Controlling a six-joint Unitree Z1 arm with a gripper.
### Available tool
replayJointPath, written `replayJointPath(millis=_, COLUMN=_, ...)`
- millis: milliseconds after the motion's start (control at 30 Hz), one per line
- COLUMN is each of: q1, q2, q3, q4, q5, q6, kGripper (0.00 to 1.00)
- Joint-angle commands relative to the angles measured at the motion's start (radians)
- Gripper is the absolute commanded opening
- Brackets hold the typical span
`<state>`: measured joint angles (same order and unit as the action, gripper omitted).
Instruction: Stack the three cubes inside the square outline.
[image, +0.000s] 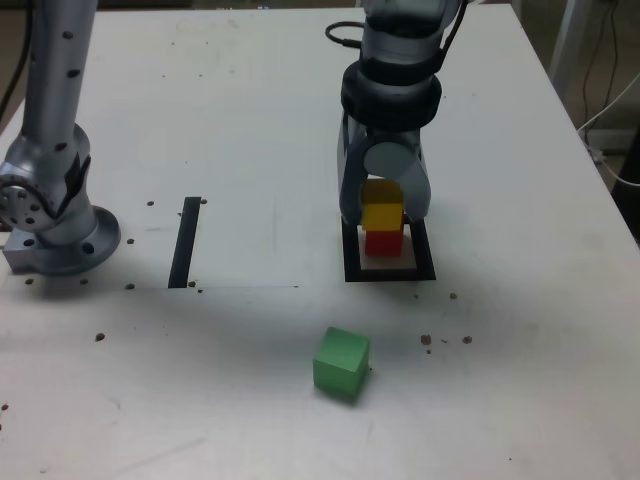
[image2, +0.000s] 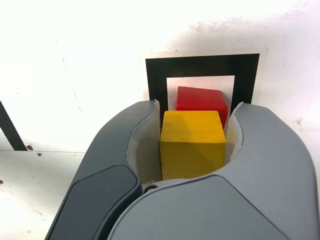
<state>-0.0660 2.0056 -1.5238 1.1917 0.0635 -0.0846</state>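
The red cube (image: 383, 242) (image2: 200, 99) stands inside the square outline (image: 352, 268) (image2: 155, 80), near the side closest to the arm. The yellow cube (image: 382, 213) (image2: 192, 142) sits directly above it, its underside at the red cube's top. My gripper (image: 385, 212) (image2: 196, 114) comes down from above and is shut on the yellow cube, one jaw against each side. The green cube (image: 341, 362) lies alone on the table, nearer the camera in the exterior view, and is out of the wrist view.
A thin black strip (image: 185, 242) (image2: 10, 127) lies on the white table at the exterior view's left of the outline. The arm's grey base (image: 55, 215) stands at the far left. The table's right edge (image: 600, 190) has cables beyond it.
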Motion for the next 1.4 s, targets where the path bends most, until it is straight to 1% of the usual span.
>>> replayJointPath(millis=0, q1=0.002, q2=-0.006, q3=0.002, q4=-0.003, q5=0.001, q6=-0.004, kGripper=0.48)
replayJointPath(millis=133, q1=0.001, q2=-0.008, q3=0.004, q4=-0.008, q5=0.007, q6=-0.004, kGripper=0.85)
replayJointPath(millis=167, q1=0.001, q2=-0.009, q3=0.004, q4=-0.008, q5=0.009, q6=-0.004, kGripper=0.92)
replayJointPath(millis=200, q1=0.001, q2=-0.011, q3=0.004, q4=-0.007, q5=0.012, q6=-0.004, kGripper=0.96)
replayJointPath(millis=233, q1=0.0, q2=-0.012, q3=0.004, q4=-0.006, q5=0.014, q6=-0.004, kGripper=0.99)
replayJointPath(millis=400, q1=-0.004, q2=-0.023, q3=0.008, q4=0.0, q5=0.025, q6=-0.001, kGripper=1.0)
replayJointPath(millis=567, q1=-0.016, q2=-0.051, q3=0.019, q4=0.02, q5=0.028, q6=-0.004, kGripper=1.0)
replayJointPath(millis=700, q1=-0.052, q2=-0.103, q3=0.04, q4=0.032, q5=0.017, q6=-0.029, kGripper=1.0)
replayJointPath(millis=867, q1=-0.134, q2=-0.179, q3=0.09, q4=0.058, q5=-0.009, q6=-0.107, kGripper=1.0)
replayJointPath(millis=1000, q1=-0.225, q2=-0.203, q3=0.116, q4=0.105, q5=-0.033, q6=-0.19, kGripper=1.0)
replayJointPath(millis=1067, q1=-0.271, q2=-0.201, q3=0.122, q4=0.109, q5=-0.052, q6=-0.217, kGripper=1.0)
replayJointPath(millis=1200, q1=-0.362, q2=-0.184, q3=0.123, q4=0.087, q5=-0.092, q6=-0.243, kGripper=1.0)
replayJointPath(millis=1367, q1=-0.467, q2=-0.114, q3=0.073, q4=0.078, q5=-0.146, q6=-0.262, kGripper=1.0)
